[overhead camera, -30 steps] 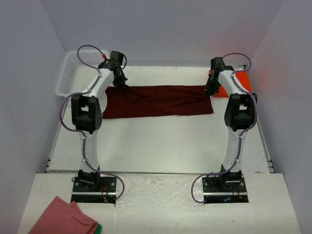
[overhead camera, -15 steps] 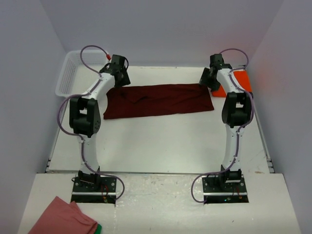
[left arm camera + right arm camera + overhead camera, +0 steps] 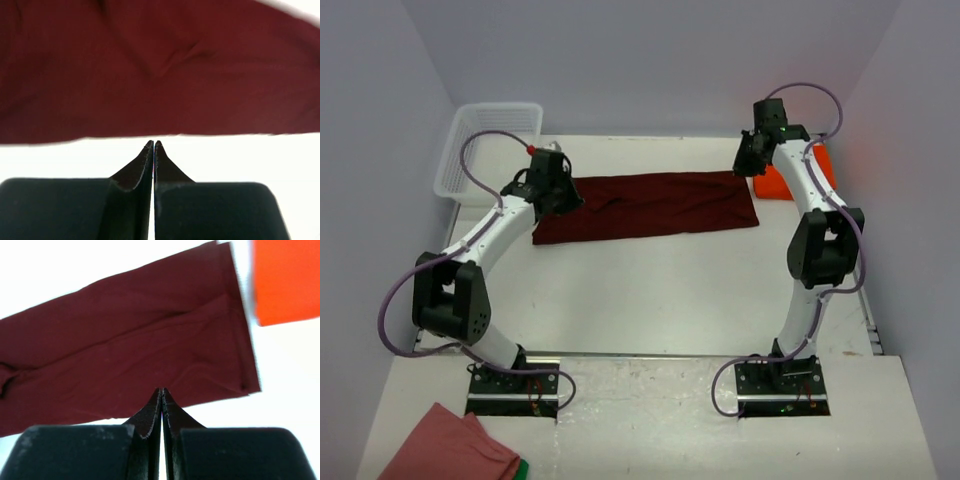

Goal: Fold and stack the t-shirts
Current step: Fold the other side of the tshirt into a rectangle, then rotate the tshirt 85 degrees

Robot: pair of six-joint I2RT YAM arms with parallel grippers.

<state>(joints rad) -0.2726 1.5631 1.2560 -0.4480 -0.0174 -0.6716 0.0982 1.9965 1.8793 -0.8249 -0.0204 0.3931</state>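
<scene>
A dark maroon-red t-shirt (image 3: 645, 205) lies folded into a long flat band across the far half of the table. It fills the upper part of the left wrist view (image 3: 160, 70) and the right wrist view (image 3: 125, 355). A bright orange-red t-shirt (image 3: 798, 172) lies folded at the back right, beside the maroon one's right end, and shows again at the top right (image 3: 287, 280). My left gripper (image 3: 154, 145) is shut and empty over the bare table near the maroon shirt's left end. Raised over its right end, my right gripper (image 3: 162, 391) is shut and empty.
A white wire basket (image 3: 485, 145) stands at the back left corner. A salmon-pink cloth with a green edge (image 3: 450, 445) lies on the front ledge, left of the arm bases. Walls close in the table on three sides.
Both grippers let go of the maroon shirt and closed again empty. The left arm drew back toward the front and rose, its gripper now at the shirt's left end. The right gripper rose slightly.
</scene>
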